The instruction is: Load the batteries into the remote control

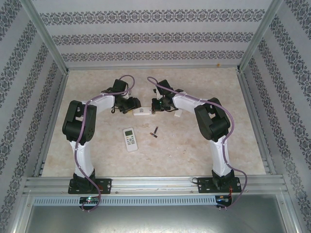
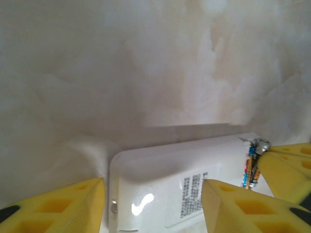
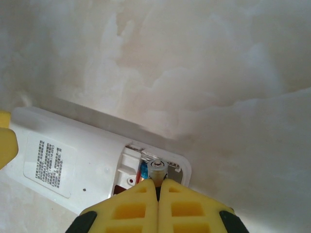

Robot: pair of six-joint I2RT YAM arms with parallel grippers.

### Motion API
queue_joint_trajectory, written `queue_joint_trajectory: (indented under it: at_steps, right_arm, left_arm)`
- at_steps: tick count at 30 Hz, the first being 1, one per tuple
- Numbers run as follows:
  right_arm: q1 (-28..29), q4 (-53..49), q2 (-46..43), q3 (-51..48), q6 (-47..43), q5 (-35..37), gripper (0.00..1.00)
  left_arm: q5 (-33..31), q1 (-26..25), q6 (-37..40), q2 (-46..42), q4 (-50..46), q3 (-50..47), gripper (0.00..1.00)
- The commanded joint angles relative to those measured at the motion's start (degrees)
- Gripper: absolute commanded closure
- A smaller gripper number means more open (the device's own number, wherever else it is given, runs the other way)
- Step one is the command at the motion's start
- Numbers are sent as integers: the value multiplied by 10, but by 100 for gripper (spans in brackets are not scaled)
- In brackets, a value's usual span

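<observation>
**Right tips closed against a battery, left jaws partway open at the remote**

Nearest my bases, just below centre in the top view, a second remote (image 1: pixel 130 139) lies face up on the table (image 1: pixel 204 145). Loose batteries (image 1: pixel 155 131) lie to its right, apart from it. Farther up, at mid-frame, my two grippers meet over the remote (image 1: pixel 142 112), which lies back up.

My left gripper (image 2: pixel 153 189) stands partway open. One finger (image 2: pixel 73 206) sits just off the remote's rounded end at lower left. The other (image 2: pixel 238 208) is over its back beside the label (image 2: pixel 192 196). I cannot tell whether either presses on it.

My right gripper (image 3: pixel 158 187) is closed, pads together with nothing between them. Its tips touch the end of a battery (image 3: pixel 157 170) in the open compartment (image 3: pixel 129 174) at the remote's end, bottom centre of the right wrist view. Beyond it is marbled table.
</observation>
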Motion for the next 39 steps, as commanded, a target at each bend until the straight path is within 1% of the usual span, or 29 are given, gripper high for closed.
queue_joint_trajectory:
  at_steps: [1, 5, 14, 23, 25, 28, 33, 39]
  right_arm:
    - [8, -17, 12, 14, -7, -30, 95]
    - [9, -18, 5, 13, 0, -36, 95]
    - [-1, -14, -26, 6, 80, -36, 94]
    - [4, -22, -20, -12, 110, -21, 93]
    - [9, -27, -21, -15, 103, -6, 93]
    - [21, -37, -22, -18, 75, 48, 93]
    - [37, -34, -11, -29, 63, 109, 93]
    - [33, -21, 19, -34, 93, 93, 94]
  left_arm:
    - [29, 3, 2, 14, 1, -5, 50]
    - [37, 3, 0, 20, 5, -6, 54]
    - [37, 3, -14, 5, 24, -37, 54]
    - [40, -1, -24, -2, 39, -53, 54]
    - [42, -3, -27, -3, 44, -54, 54]
    - [42, -4, -29, -4, 47, -56, 54]
    - [42, -5, -30, -5, 48, -56, 54]
    - [40, -5, -29, -7, 47, -58, 54]
